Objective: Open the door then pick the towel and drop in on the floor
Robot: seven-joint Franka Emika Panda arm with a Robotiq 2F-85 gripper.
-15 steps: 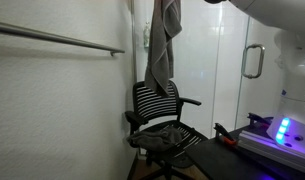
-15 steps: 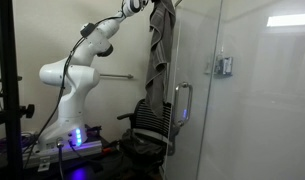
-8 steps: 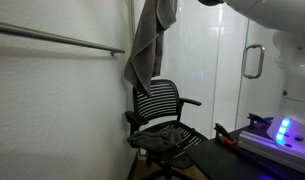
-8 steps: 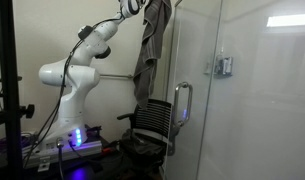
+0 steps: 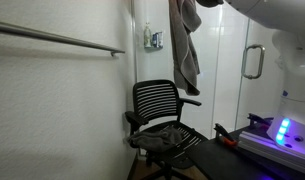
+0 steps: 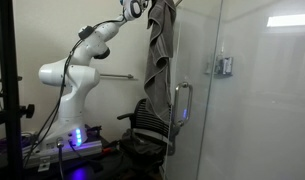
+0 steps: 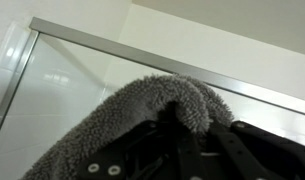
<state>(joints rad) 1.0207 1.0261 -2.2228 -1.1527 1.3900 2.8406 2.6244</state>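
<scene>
From close in, the dark gripper [image 7: 179,130] is clamped on a fold of the shaggy grey towel [image 7: 122,115], which bulges over its fingers. The towel hangs high in the air from that grip, its long tail dangling toward the black office chair [image 5: 162,108] below. Past them stands the glass door [image 6: 247,110] with its looped handle [image 6: 179,104].
</scene>
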